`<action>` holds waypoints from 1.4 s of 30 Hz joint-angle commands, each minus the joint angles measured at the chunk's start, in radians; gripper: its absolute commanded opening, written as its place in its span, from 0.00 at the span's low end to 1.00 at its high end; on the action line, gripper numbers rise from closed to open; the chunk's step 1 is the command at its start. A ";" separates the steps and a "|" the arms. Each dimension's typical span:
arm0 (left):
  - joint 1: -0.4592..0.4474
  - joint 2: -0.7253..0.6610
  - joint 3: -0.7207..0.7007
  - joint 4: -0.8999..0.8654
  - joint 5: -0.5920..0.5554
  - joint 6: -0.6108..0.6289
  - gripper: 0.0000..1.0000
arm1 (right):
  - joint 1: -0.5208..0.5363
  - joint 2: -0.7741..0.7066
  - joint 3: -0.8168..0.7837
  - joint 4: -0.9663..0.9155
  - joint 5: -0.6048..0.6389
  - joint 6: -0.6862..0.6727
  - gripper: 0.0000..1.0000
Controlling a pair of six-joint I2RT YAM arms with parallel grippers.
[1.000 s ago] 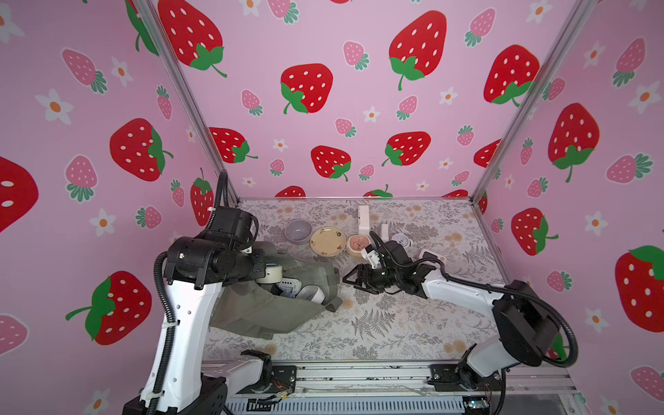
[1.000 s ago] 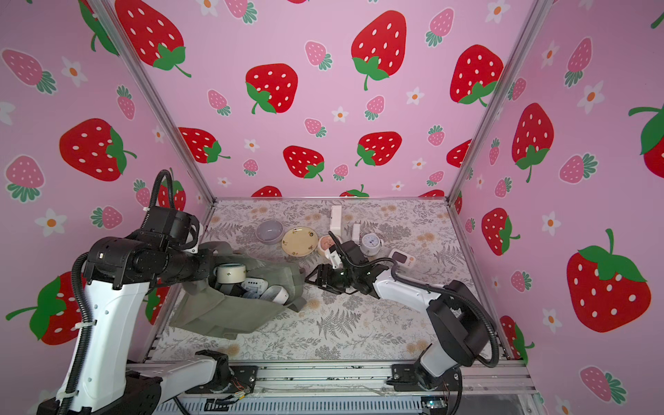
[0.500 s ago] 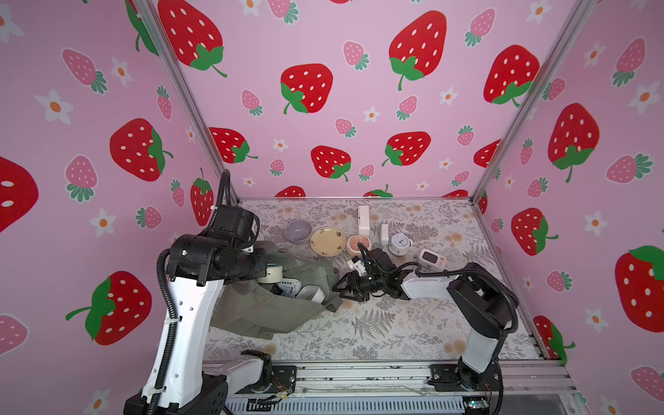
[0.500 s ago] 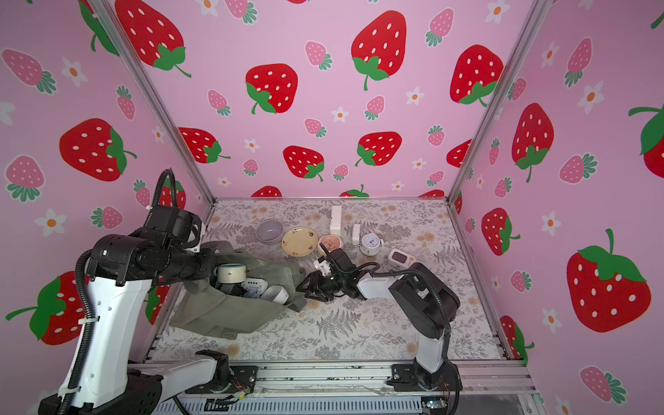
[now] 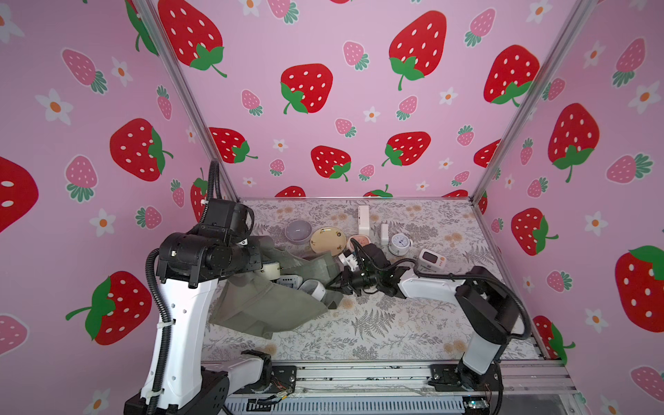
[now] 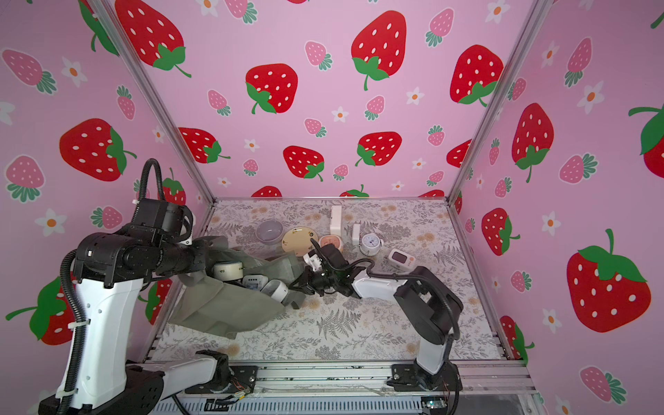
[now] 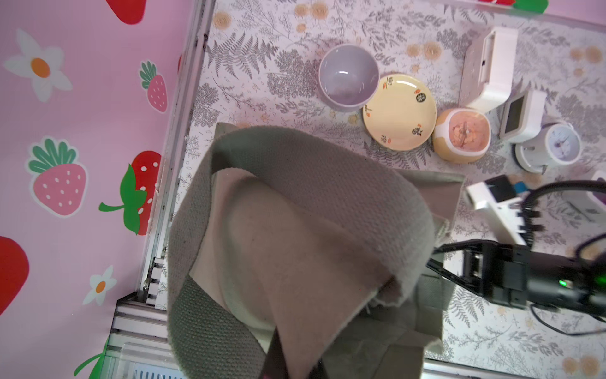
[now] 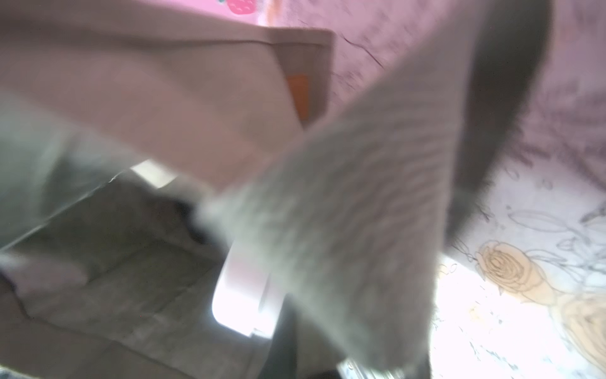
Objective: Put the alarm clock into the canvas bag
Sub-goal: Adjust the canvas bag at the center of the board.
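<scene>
The left gripper (image 6: 203,257) has its fingers buried under cloth. The canvas bag (image 5: 258,309) drapes over them in both top views, and in the left wrist view a strap (image 7: 311,157) and the bag's lining fill the middle. The gripper is closed, pinching the bag's rim and holding that side up off the bench (image 5: 395,323).

The right gripper (image 5: 332,285) sits at the bag's mouth with its fingers pressed together. Its wrist view is blurred, with a strap right across it, and I cannot tell whether that strap is pinched.

The bag lies by the left edge of the bench, mouth toward the middle. Partly showing in the mouth, each cut off by fabric, are a round cream clock (image 5: 270,270), a white digital clock (image 5: 289,282) and a rounded white case (image 5: 316,289).

An alarm clock (image 5: 400,244), round and white, stands toward the far edge, about midway along it. In the same row are a peach clock (image 5: 359,240), half hidden behind the right arm's cable, a yellow plate (image 5: 327,241) and a lilac bowl (image 5: 298,231).

The bench wears a grey fern-and-flower print. The walls (image 5: 359,107) are pink with strawberries and daisies, and metal posts (image 5: 503,125) stand at the far corners. A metal rail (image 5: 359,373) along the near edge carries both arm bases.
</scene>
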 commanded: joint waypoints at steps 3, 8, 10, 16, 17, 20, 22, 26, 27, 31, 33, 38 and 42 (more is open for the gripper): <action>0.004 -0.062 0.034 -0.138 -0.016 -0.043 0.00 | -0.011 -0.204 0.242 -0.445 0.198 -0.262 0.00; 0.003 -0.164 -0.078 0.036 0.091 -0.075 0.00 | 0.004 -0.271 0.435 -0.665 0.378 -0.380 0.00; 0.003 -0.191 -0.100 0.100 0.135 -0.087 0.00 | 0.003 -0.287 0.483 -0.703 0.415 -0.390 0.00; 0.004 -0.228 -0.136 0.228 0.275 -0.106 0.00 | -0.003 -0.346 0.581 -0.795 0.502 -0.380 0.00; 0.002 -0.231 -0.141 0.231 0.278 -0.112 0.00 | -0.007 -0.350 0.587 -0.806 0.507 -0.378 0.00; 0.004 -0.227 -0.137 0.200 0.213 -0.130 0.00 | -0.005 -0.345 0.595 -0.828 0.485 -0.387 0.00; 0.004 -0.207 -0.112 0.134 0.130 -0.159 0.00 | 0.006 -0.333 0.596 -0.838 0.452 -0.406 0.00; 0.003 -0.162 -0.070 0.024 0.076 -0.182 0.00 | 0.048 -0.314 0.632 -0.897 0.461 -0.468 0.00; 0.004 -0.156 -0.071 -0.001 0.068 -0.186 0.00 | 0.056 -0.319 0.628 -0.895 0.464 -0.474 0.00; 0.004 -0.164 -0.109 -0.071 -0.012 -0.198 0.00 | 0.079 -0.336 0.561 -0.841 0.398 -0.495 0.00; 0.004 -0.182 -0.128 -0.084 -0.072 -0.224 0.00 | 0.105 -0.318 0.556 -0.829 0.367 -0.517 0.00; 0.007 -0.156 -0.120 -0.162 -0.212 -0.320 0.00 | 0.193 -0.199 0.645 -0.865 0.319 -0.573 0.00; 0.012 -0.157 -0.191 -0.191 -0.194 -0.306 0.00 | 0.223 -0.162 0.665 -0.875 0.324 -0.565 0.00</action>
